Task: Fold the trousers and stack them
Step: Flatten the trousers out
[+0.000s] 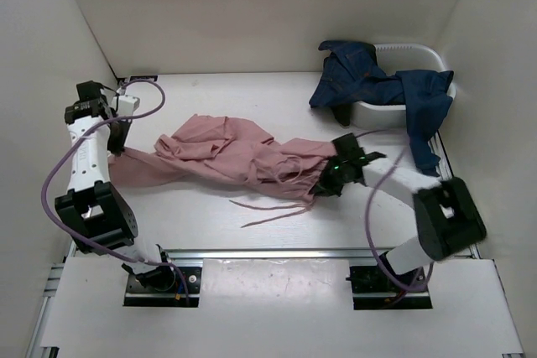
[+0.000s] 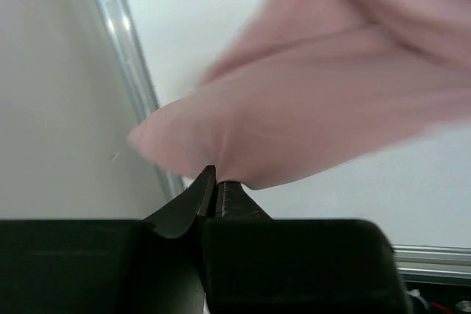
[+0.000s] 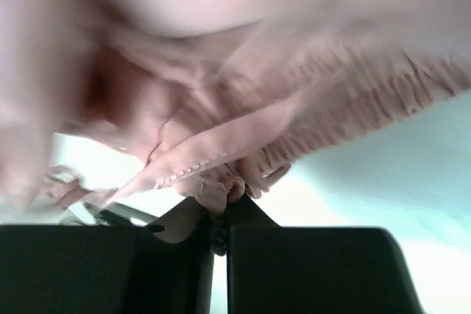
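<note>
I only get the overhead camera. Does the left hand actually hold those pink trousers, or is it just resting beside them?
Observer: It holds them. The left wrist camera shows the left hand shut, pinching a fold of the trousers.
Operator: And the right hand? From above it's half buried in cloth.
Observer: Its wrist camera shows the right hand shut as well, gripping the trousers where the fabric is gathered into small ruffles.
</note>
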You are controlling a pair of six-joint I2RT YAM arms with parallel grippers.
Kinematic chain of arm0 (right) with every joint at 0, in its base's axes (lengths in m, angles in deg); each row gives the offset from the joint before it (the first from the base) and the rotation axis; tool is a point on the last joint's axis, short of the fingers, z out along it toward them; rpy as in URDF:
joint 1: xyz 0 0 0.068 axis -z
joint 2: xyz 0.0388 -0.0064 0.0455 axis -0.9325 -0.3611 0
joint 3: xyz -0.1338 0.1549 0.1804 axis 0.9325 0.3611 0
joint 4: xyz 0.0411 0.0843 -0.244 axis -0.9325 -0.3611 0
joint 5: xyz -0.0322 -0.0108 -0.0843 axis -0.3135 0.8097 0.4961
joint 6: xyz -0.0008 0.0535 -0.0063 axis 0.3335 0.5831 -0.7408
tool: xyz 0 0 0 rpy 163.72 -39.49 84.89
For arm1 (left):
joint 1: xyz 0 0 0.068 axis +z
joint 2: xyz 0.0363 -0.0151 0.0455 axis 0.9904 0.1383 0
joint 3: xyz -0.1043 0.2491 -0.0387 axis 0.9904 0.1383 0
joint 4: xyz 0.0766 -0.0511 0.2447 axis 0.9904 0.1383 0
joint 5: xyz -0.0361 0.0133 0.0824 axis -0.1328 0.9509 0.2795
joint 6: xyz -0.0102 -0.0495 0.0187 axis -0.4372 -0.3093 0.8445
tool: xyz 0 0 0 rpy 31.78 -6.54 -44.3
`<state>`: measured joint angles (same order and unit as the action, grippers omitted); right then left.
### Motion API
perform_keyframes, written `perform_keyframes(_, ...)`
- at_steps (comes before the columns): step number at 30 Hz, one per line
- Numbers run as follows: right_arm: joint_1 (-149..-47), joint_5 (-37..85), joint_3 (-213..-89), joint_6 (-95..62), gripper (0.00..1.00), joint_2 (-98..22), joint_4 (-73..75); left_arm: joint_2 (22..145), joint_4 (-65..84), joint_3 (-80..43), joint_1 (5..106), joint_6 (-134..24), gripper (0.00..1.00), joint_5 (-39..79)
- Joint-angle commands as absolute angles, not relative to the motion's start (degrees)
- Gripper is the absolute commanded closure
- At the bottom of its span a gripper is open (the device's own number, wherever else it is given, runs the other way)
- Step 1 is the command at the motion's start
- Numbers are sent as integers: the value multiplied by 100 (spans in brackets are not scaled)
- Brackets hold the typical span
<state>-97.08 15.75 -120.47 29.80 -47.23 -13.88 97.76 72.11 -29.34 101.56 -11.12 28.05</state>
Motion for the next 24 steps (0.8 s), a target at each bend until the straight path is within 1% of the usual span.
perform_keyframes(1, -9091, 2289, -12353, 2344, 100, -3045, -2927, 9403, 7301, -3261, 10349, -693, 86, 3367)
perform_keyframes(2, -8950, 2517, -12834, 2115, 100, -2716, -4090, 9342, 7301, -3567, 10402, -605, 86, 3472)
perform_keyframes(3, -8792, 2711, -13056, 1956, 100, -2400, -4554, 9341, 7301, -3761, 10402, -526, 86, 3561)
perform_keyframes(4, -8443, 2896, -13250, 1685, 100, -1831, -4933, 9341, 7301, -3963, 10472, -394, 86, 3622)
perform_keyframes(5, -8256, 2897, -13443, 1578, 100, -1599, -5259, 9394, 7301, -4348, 10472, -341, 86, 3623)
perform_keyframes(6, -8080, 2898, -13759, 1472, 100, -1440, -5784, 9498, 7301, -4526, 10472, -288, 86, 3675)
perform_keyframes(7, -7774, 2898, -13884, 1367, 100, -1273, -6016, 9595, 7301, -4676, 10472, -288, 86, 3676)
perform_keyframes(9, -7474, 2793, -14034, 1033, 100, -1271, -6508, 9954, 7354, -4949, 10350, -288, 86, 3860)
perform_keyframes(13, -7078, 2792, -13982, 523, 100, -1411, -6800, 10570, 7354, -5081, 10297, -340, 86, 3965)
perform_keyframes(18, -6033, 2739, -14770, -232, 100, -1684, -7143, 11397, 7151, -5730, 10297, -393, 86, 4501)
perform_keyframes(19, -6031, 2844, -14912, -234, 100, -1824, -7195, 11694, 7151, -6141, 10297, -393, 86, 4502)
perform_keyframes(21, -6031, 2958, -15245, -234, 100, -2017, -7257, 11916, 7151, -6538, 10244, -446, 86, 4651)
perform_keyframes(22, -6031, 3029, -15647, -234, 100, -2079, -7327, 12064, 7151, -6897, 10192, -446, 86, 4703)
perform_keyframes(24, -6031, 3221, -16028, -234, 100, -2228, -7459, 12119, 7151, -7163, 10191, -446, 86, 4791)
